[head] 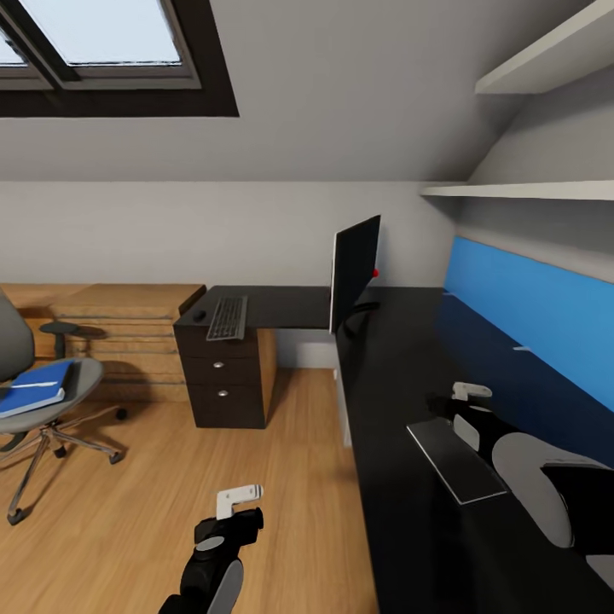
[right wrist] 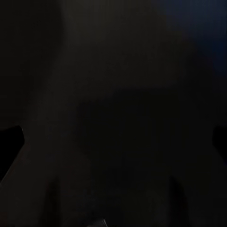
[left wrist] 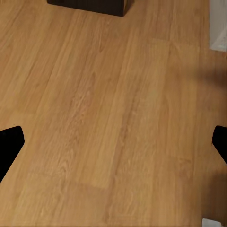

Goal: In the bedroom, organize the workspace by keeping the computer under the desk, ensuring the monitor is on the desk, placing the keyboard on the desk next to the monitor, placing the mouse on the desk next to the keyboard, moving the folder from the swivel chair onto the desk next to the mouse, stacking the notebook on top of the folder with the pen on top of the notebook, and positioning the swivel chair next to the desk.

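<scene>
A: Desk (head: 426,401) first, from the head camera: a glossy black L-shaped top with a blue back panel (head: 529,307). The monitor (head: 354,271) stands upright at the inner corner, seen almost edge-on, with a red dot on its far side. The keyboard (head: 228,316) lies on the short wing above the dark drawers (head: 220,379), with a small dark mouse (head: 199,315) just beside it near that wing's outer edge.

B: And the folder?

A: The folder (head: 36,388) is bright blue and flat, with something thin and white on top. It rests on the grey seat of the swivel chair (head: 47,409), well apart from the desk. A thin silvery slab (head: 454,460) lies near the long wing's front edge, beside the right gripper (head: 469,394).

B: Jaws?

A: The left gripper (head: 239,497) hangs over the wooden floor (head: 281,477). In the left wrist view its dark fingertips (left wrist: 10,144) stand wide apart over bare oak-grain planks (left wrist: 109,118), pinching nothing. In the right wrist view the fingertips (right wrist: 10,142) sit equally spread, close above the dark, featureless desk surface (right wrist: 113,94).

B: Risks?

A: I'd judge that the right arm, lying low over the top, could sweep that silvery slab off the front edge if the base turns. The chair rolls on casters, so a careless nudge could push the folder out of reach.
</scene>
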Motion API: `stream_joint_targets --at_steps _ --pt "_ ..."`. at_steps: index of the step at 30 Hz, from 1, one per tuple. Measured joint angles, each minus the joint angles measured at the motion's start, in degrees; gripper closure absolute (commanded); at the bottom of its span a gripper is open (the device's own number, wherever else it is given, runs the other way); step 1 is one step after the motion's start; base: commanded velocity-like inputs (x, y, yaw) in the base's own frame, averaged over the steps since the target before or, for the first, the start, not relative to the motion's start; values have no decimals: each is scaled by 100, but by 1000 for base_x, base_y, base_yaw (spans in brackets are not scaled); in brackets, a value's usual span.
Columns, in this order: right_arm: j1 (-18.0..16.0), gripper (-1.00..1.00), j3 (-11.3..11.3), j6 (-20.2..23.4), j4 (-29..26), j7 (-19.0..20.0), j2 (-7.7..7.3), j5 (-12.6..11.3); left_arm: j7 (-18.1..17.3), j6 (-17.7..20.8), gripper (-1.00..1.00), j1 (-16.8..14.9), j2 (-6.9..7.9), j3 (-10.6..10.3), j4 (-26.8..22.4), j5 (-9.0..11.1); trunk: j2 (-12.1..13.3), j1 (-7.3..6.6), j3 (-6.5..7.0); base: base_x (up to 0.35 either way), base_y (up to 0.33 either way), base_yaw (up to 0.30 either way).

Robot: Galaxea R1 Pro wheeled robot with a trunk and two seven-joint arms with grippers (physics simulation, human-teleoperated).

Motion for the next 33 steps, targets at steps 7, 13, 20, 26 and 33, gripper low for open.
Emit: stream_joint_targets --at_steps 7,13,20,26,33 --pt "27 -100 0 0 0 10 1 2 2 0 -100 0 0 -8 -2 -3 0 1 0 223 0 0" --pt "33 -100 1 26 1 -2 1 9 9 -5 -100 0 -5 -17 -76 -8 0 3 0 47 0 0" --pt "34 -100 0 57 2 -34 -6 3 17 -17 -100 0 -8 -18 -198 -8 -159 90 -72 7 0 0" --pt "34 -100 0 142 3 -39 -7 0 19 -18 -100 0 -9 -26 -216 -8 -399 222 -179 0 0 0" --pt "28 -100 -35 150 -73 -39 -7 -17 18 -18 -100 0 -9 -27 -218 -8 -643 354 -286 0 0 0"
